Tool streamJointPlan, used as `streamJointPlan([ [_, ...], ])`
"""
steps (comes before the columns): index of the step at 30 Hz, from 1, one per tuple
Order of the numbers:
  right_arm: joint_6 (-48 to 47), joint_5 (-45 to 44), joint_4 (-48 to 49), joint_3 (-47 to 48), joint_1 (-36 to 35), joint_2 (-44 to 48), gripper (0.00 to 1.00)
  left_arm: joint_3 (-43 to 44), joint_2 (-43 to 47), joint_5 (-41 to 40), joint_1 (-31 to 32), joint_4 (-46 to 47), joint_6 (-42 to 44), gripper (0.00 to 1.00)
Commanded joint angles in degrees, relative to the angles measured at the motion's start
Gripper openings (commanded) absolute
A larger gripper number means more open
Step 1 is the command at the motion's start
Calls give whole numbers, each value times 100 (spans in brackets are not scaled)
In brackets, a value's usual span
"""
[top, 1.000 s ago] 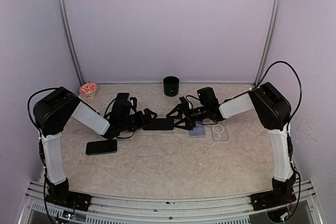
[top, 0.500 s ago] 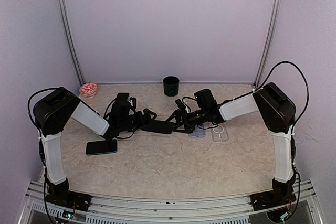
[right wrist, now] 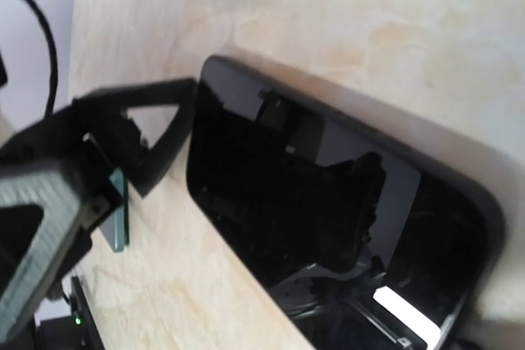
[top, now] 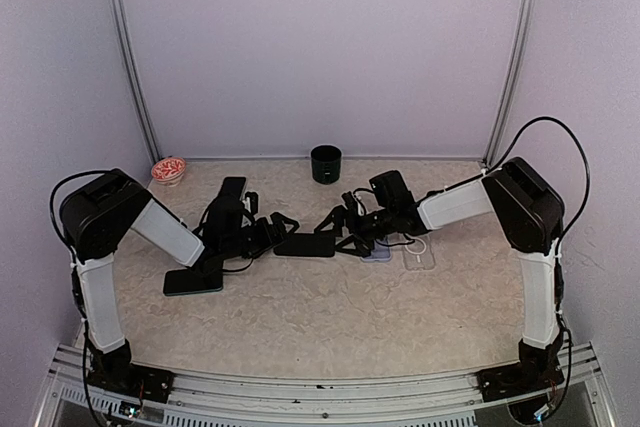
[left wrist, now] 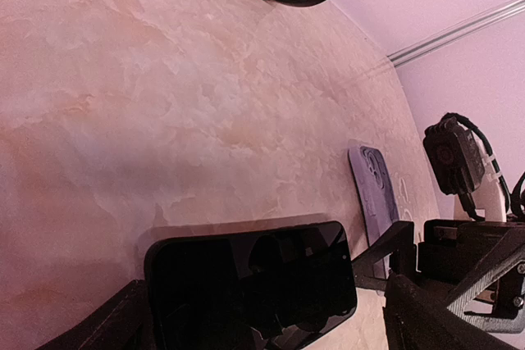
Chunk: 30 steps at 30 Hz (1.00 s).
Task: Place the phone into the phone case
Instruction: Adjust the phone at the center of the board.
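Note:
A black phone [top: 305,244] lies flat and screen up on the table between my two grippers. In the left wrist view the phone [left wrist: 254,284] sits between the spread fingers [left wrist: 115,321] of my left gripper [top: 272,235], which is open. My right gripper [top: 345,234] faces the phone's other end with its jaws wide apart. Its wrist view is filled by the glossy phone [right wrist: 328,202], and its own fingertips do not show there. A purple phone case [top: 376,251] lies just right of the right gripper, and the left wrist view shows that case [left wrist: 373,190] beyond the phone.
A clear case [top: 420,253] lies beside the purple one. A second black slab [top: 193,280] rests under the left forearm. A black mug [top: 326,163] stands at the back centre, and a small bowl [top: 168,169] sits at the back left.
The phone has settled slightly nearer and lies flat. My left gripper has drawn back a little to the left. The right gripper's jaws have spread slightly.

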<state>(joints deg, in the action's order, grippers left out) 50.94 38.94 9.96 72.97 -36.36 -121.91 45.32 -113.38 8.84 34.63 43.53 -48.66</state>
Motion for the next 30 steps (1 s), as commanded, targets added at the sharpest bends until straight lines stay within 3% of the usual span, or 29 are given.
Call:
streamJointPlan([
  [1, 332, -273, -205, 97, -89, 185, 99, -260, -69, 354, 158, -544, -201, 95],
  [17, 352, -1047, -713, 317, 15, 259, 100, -234, -9, 286, 6, -692, -113, 95],
  [23, 291, -982, -931, 511, -6, 65, 100, -166, 48, 240, 15, -1114, -110, 96],
  [30, 446, -412, -538, 551, -130, -209, 100, -221, 45, 476, 159, -880, -181, 95],
])
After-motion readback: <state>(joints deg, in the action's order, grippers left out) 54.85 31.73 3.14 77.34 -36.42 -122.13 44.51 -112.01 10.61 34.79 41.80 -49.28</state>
